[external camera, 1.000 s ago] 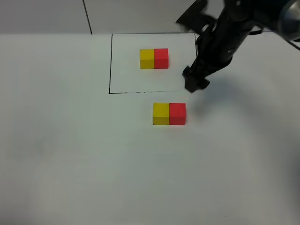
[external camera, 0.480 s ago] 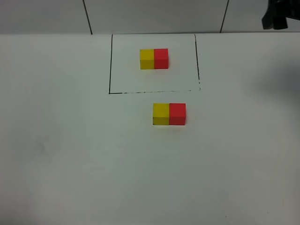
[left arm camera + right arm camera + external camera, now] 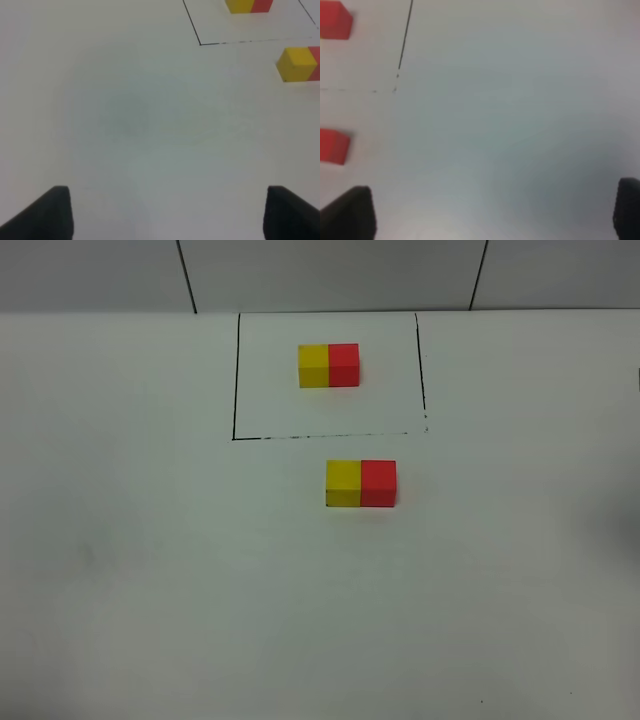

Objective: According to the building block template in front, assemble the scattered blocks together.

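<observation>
Fingers [image 3: 47, 215] of the left gripper [image 3: 167, 215] stand wide apart and grip nothing; only white table [image 3: 150, 125] lies between them. Fingers [image 3: 350, 212] of the right gripper [image 3: 490, 215] are equally spread and empty.

From the high camera, neither arm appears. The scattered blocks, yellow cube [image 3: 343, 484] and red cube [image 3: 378, 483], sit touching side by side near centre, yellow at 9 o'clock of red. At 12 o'clock of them, just beyond the drawn line, the building block template [image 3: 328, 365] rests inside its black rectangle [image 3: 235, 380].

No brand, label or writing is legible on any block or surface.
</observation>
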Robot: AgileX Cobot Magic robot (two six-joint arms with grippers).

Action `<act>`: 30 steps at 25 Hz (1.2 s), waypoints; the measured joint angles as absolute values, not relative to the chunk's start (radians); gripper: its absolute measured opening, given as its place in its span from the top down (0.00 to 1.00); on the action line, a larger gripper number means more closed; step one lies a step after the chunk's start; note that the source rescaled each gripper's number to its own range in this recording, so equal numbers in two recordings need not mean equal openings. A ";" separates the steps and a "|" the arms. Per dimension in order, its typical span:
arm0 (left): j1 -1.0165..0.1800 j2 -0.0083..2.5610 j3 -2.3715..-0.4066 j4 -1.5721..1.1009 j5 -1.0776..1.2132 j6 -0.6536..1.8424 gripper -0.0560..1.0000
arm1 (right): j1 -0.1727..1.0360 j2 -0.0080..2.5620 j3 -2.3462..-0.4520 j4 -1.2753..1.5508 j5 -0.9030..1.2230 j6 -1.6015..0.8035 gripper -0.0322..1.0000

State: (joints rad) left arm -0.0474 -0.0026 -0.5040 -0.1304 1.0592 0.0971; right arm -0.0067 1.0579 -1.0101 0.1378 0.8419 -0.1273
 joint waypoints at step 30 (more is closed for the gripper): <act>-0.047 -0.003 -0.504 -0.130 1.059 0.097 0.28 | -0.005 -0.005 -0.493 0.065 1.052 0.020 0.03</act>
